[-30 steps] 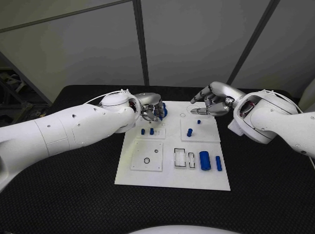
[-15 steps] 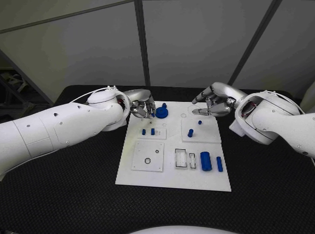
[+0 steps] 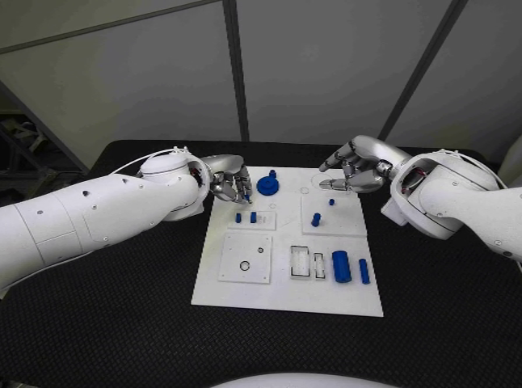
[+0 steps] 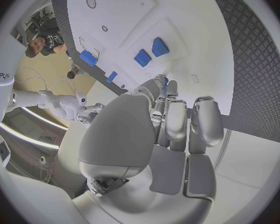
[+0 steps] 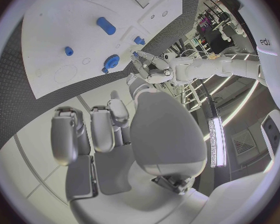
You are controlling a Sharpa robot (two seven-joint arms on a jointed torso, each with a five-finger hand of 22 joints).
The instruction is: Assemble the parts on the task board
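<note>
The white task board [image 3: 244,284] lies in the middle of the black table. A round blue part [image 3: 268,187] stands near its far edge, also seen in the right wrist view [image 5: 111,61]. My left hand [image 3: 229,184] hovers just left of that part, fingers nearly closed and holding a small blue peg. Over the board's far right corner my right hand [image 3: 352,174] hangs with loosely curved, empty fingers [image 5: 109,134]. Two short blue pegs [image 3: 246,217] stand below the left hand. Another peg [image 3: 316,218] and a tiny one [image 3: 331,201] stand on the right tile.
Two blue cylinders [image 3: 340,265] [image 3: 364,271] lie near the board's right edge beside clear slots [image 3: 298,262]. A tile with a small hole [image 3: 244,266] sits lower left. Black table [image 3: 121,323] surrounds the board; grey wall panels stand behind.
My left hand has drawn back to the left off the round blue part, which now stands uncovered on the board. The right hand has hardly moved.
</note>
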